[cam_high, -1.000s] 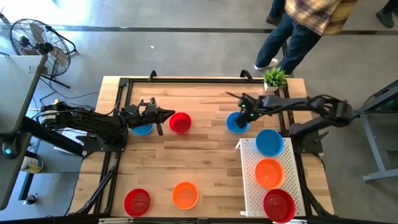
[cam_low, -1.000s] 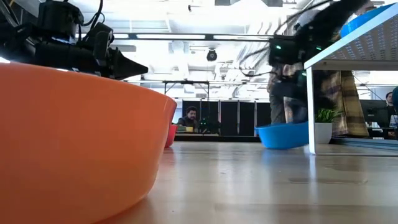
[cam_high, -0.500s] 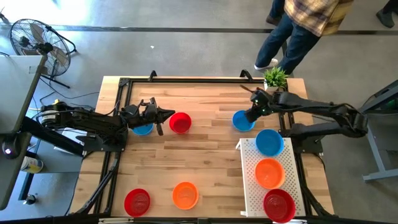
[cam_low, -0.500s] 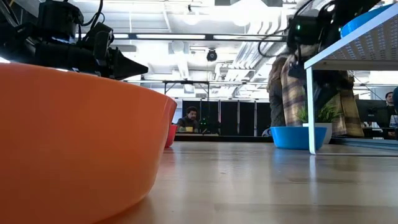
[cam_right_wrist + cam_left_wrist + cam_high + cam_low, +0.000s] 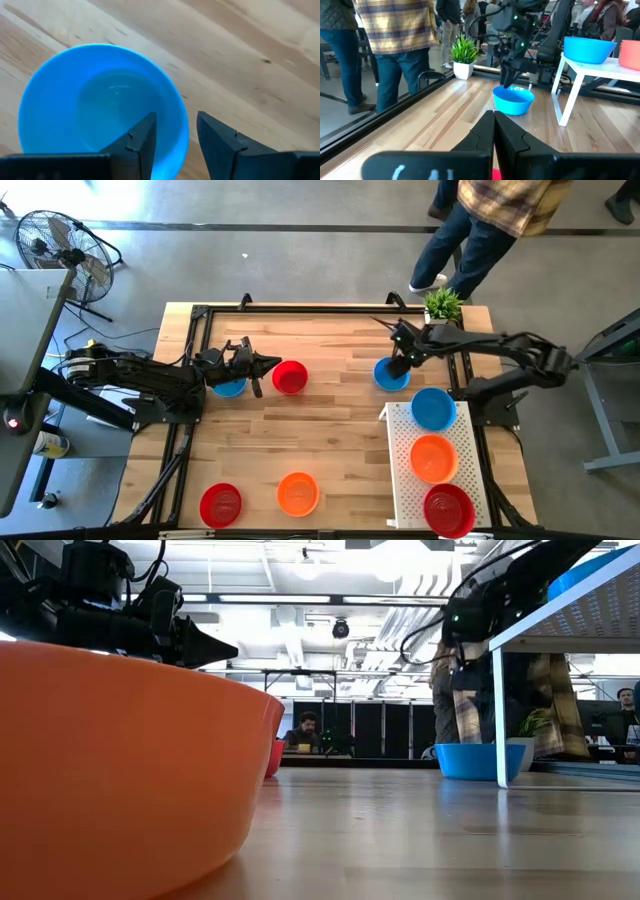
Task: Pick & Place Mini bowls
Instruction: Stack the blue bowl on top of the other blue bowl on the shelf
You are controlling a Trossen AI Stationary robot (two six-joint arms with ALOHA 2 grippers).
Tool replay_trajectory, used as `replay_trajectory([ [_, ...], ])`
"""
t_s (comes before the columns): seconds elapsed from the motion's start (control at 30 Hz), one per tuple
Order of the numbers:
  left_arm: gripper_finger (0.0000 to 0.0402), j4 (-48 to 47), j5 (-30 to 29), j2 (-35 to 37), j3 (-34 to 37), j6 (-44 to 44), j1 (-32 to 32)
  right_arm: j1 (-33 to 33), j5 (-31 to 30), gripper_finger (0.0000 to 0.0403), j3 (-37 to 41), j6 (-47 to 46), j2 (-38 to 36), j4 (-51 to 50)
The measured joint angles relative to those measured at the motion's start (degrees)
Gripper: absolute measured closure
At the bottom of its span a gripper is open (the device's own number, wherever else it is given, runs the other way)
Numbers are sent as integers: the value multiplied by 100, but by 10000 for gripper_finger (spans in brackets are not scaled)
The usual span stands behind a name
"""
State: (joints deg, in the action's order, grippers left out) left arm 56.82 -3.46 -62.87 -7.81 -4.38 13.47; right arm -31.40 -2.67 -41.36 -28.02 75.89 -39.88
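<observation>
A blue mini bowl [image 5: 390, 375] sits flat on its base on the wooden table, just beyond the white tray's far end. My right gripper [image 5: 175, 132] is open above it and points down. One finger stands inside the bowl's rim [image 5: 183, 131] and one outside, with gaps on both sides. My left gripper [image 5: 272, 364] is shut and hangs over the table's left half, between another blue bowl [image 5: 228, 387] and a red bowl [image 5: 290, 377]. A red bowl [image 5: 220, 505] and an orange bowl [image 5: 297, 493] rest near the front edge.
The white perforated tray [image 5: 400, 480] stands on legs at the right and holds a blue [image 5: 433, 408], an orange [image 5: 433, 457] and a red bowl [image 5: 449, 510]. A small potted plant [image 5: 442, 304] is at the far right corner. A person stands beyond the far edge.
My right gripper has carried the blue bowl a little toward the table's right edge. It has set the bowl down and let it go. The bowl was tipped and just off the table. It now sits flat and still.
</observation>
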Motion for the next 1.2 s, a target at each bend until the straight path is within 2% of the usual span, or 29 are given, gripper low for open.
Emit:
replay_trajectory([
  [0.2, 402, 0, 0, 0, -2, 0, 0, -112, 264, 283, 0, 438, 363, 172],
  [0.47, 402, -4, 0, 0, -2, 0, 0, -122, 97, 267, -277, 959, 6, -377],
  [0.67, 402, -45, 0, 0, -4, 0, 0, 234, -240, 248, -507, 2565, -437, -1317],
  [0.73, 402, -70, 0, 0, -4, 0, 0, 338, -241, 247, -472, 2816, -538, -1408],
  [0.9, 402, -94, 0, 0, -4, 0, 0, 251, 293, 246, -245, 2219, -565, -1421],
  [1.03, 402, -94, -2, 0, -4, 0, 0, 86, 479, 246, -57, 1261, -563, -1368],
  [1.2, 402, -96, -2, 0, -4, 2, 0, 50, 527, 246, -2, 676, -553, -928],
])
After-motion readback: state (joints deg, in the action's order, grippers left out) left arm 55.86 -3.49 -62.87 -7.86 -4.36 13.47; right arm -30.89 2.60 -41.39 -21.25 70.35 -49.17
